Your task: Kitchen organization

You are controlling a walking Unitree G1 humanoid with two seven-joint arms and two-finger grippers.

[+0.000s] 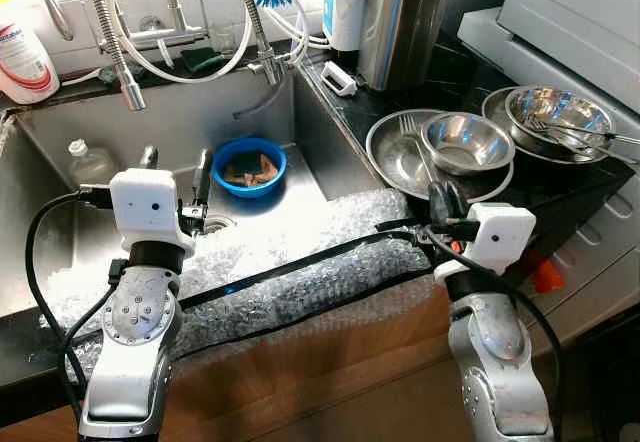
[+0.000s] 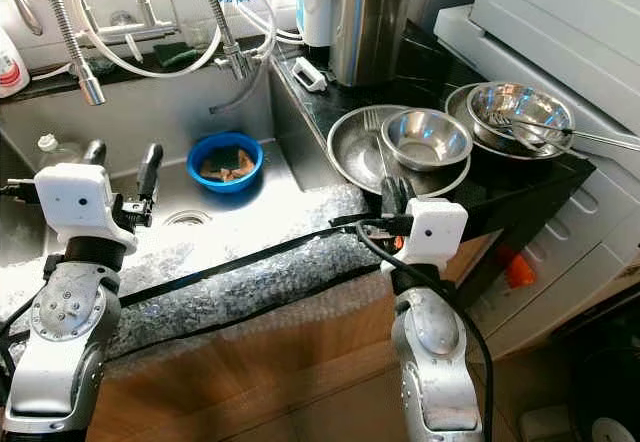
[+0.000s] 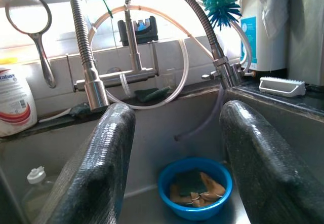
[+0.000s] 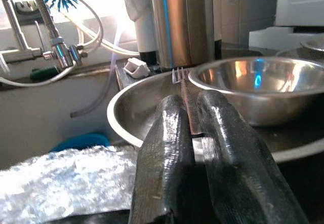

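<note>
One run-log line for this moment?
right gripper: shut on fork in steel plate | left gripper: open over sink | blue bowl: in sink

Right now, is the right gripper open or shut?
Shut. In the right wrist view the right gripper has both black fingers pressed onto the handle of the fork, which lies in the wide steel bowl.

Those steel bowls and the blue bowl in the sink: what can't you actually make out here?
- Shallow steel bowl, left eye view: its middle sits hidden under the smaller steel bowl.
- Silver fork, right wrist view: its handle end is covered by the right gripper, shut on it.
- Blue plastic bowl, left wrist view: its bottom is hidden under the contents.
- White bottle, left eye view: cut off by the edge.
</note>
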